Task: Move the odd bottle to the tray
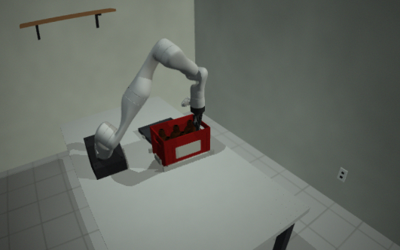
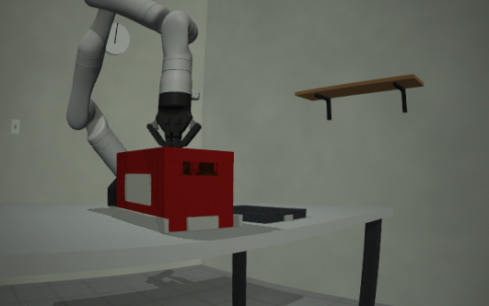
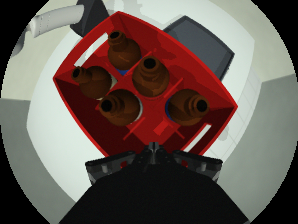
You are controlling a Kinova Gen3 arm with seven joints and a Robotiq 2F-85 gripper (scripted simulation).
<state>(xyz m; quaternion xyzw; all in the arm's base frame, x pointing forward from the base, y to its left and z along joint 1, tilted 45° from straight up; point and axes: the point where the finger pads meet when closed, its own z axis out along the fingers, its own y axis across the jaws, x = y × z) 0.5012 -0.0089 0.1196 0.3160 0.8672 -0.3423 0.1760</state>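
The red crate (image 1: 181,141) stands on the table, and the wrist view (image 3: 143,90) shows several brown bottles upright in its cells, such as one (image 3: 149,72) in the middle and one (image 3: 189,106) at the right. My gripper (image 3: 153,147) (image 1: 196,124) is shut, fingertips together with nothing between them. It hangs at the crate's top rim near one end, also seen in the exterior view (image 2: 173,142). The dark tray (image 1: 154,123) lies flat on the table just behind the crate, with nothing on it.
The arm's black base (image 1: 105,160) stands on the table left of the crate. Light strips (image 2: 157,223) lie on the table along the crate's foot. A wooden shelf (image 2: 359,88) hangs on the wall, well away from the arm.
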